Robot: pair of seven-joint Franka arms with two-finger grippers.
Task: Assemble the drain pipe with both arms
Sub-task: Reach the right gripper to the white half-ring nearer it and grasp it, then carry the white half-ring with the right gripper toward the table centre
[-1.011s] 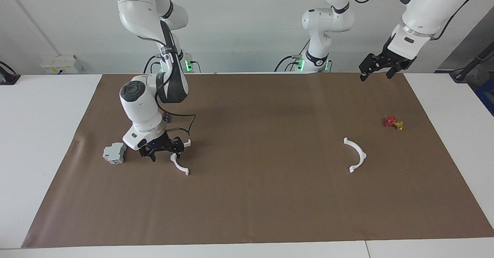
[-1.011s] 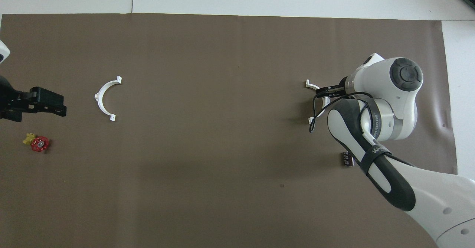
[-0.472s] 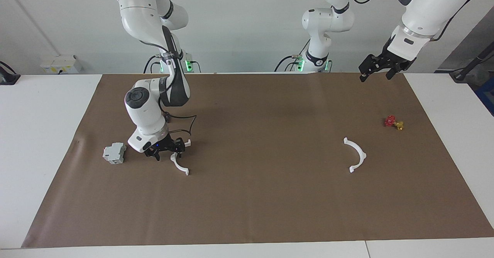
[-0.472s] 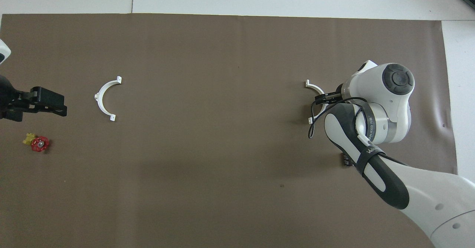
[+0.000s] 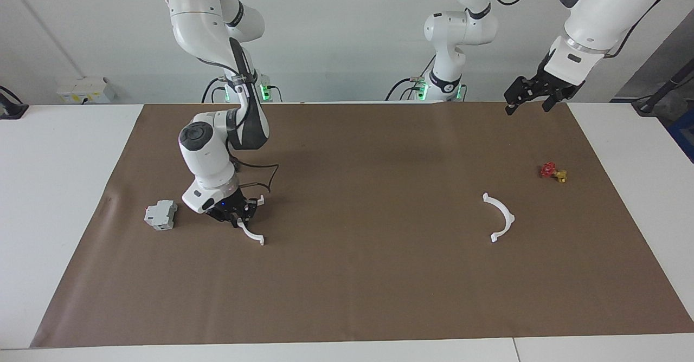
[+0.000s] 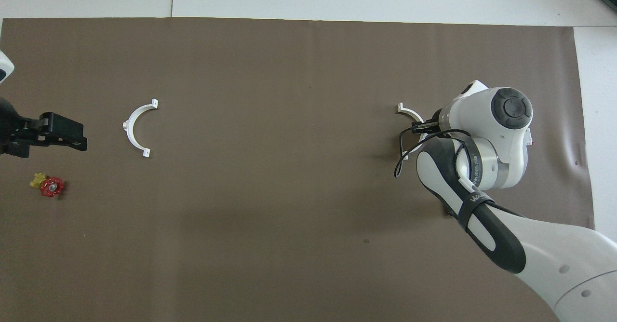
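Note:
The drain pipe lies in two white half-circle pieces on the brown mat. One half [image 5: 252, 236] [image 6: 409, 112] is toward the right arm's end. My right gripper [image 5: 237, 218] [image 6: 422, 127] is down at the mat, shut on the middle of its arc, and the wrist hides part of it from above. The other half [image 5: 502, 219] [image 6: 134, 129] lies free toward the left arm's end. My left gripper [image 5: 528, 101] [image 6: 57, 133] waits open in the air over the mat's edge at that end, holding nothing.
A grey boxy block [image 5: 161, 214] sits on the mat [image 5: 352, 275] beside the right gripper, toward the table's end. A small red and yellow valve [image 5: 552, 172] [image 6: 48, 186] lies near the free half, closer to the robots.
The right gripper has closed its fingers on the half-circle piece, and its wrist has swung slightly. The left arm has hardly moved.

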